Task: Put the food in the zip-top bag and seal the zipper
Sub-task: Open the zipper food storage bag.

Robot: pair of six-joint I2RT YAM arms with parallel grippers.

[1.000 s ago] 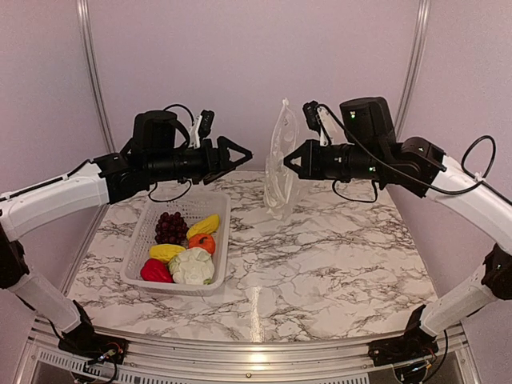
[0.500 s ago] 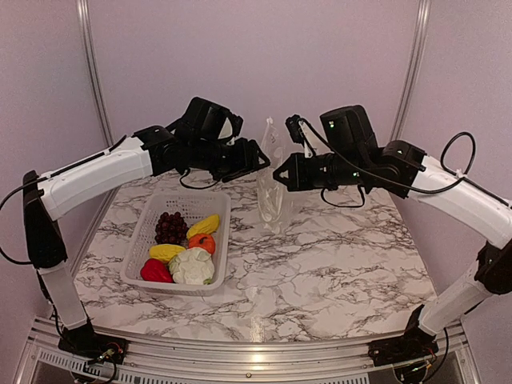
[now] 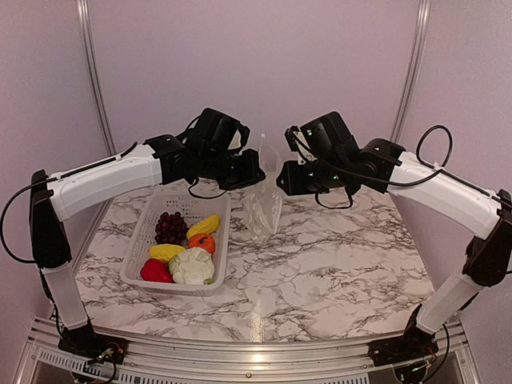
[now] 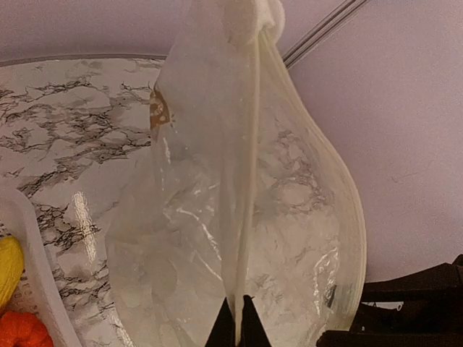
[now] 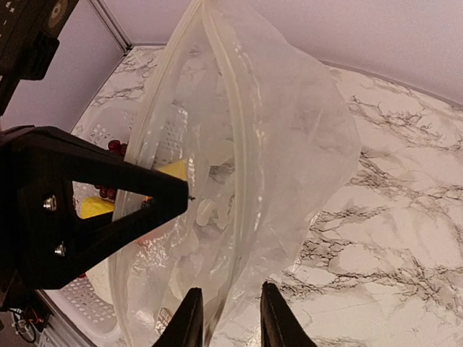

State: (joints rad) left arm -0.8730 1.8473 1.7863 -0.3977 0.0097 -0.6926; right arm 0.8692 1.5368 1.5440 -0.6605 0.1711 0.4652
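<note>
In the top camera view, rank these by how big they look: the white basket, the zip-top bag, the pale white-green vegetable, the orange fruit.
1. white basket
2. zip-top bag, held up, so its camera distance differs
3. pale white-green vegetable
4. orange fruit

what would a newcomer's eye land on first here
A clear zip-top bag hangs in the air over the far middle of the marble table. The left pincer is shut on its edge, and the right pincer has its jaws apart around that edge. To the left, a white basket sits on the table, full of bright toy food.
</note>
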